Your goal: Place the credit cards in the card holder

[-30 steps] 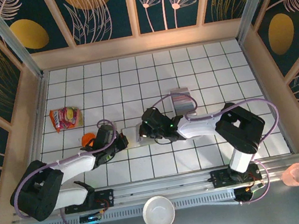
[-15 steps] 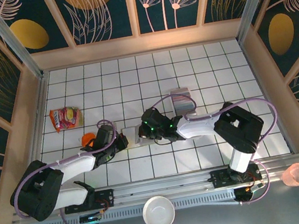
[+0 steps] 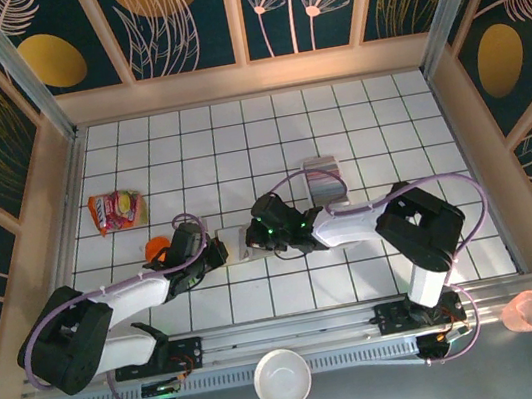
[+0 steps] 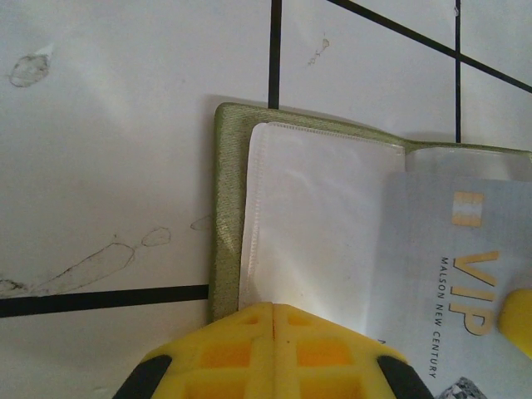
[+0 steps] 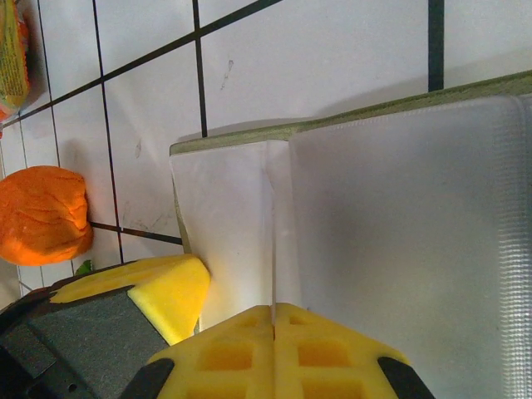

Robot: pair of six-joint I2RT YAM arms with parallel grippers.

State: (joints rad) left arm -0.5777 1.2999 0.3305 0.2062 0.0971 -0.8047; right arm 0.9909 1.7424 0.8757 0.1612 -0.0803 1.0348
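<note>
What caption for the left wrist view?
Shut left gripper at the edge of the open card holder, a VIP credit card lying over its pale sleeve.

Card holder (image 4: 223, 216): matt olive cloth, clear glossy plastic sleeves; card (image 4: 453, 258) glossy plastic.

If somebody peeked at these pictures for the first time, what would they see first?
Probably the left gripper and right gripper meeting over the white tiled table, jaws shut, at the open olive-green card holder. Up close, a grey VIP card lies on its pale inside. A bright orange lump sits just left of them.
</note>
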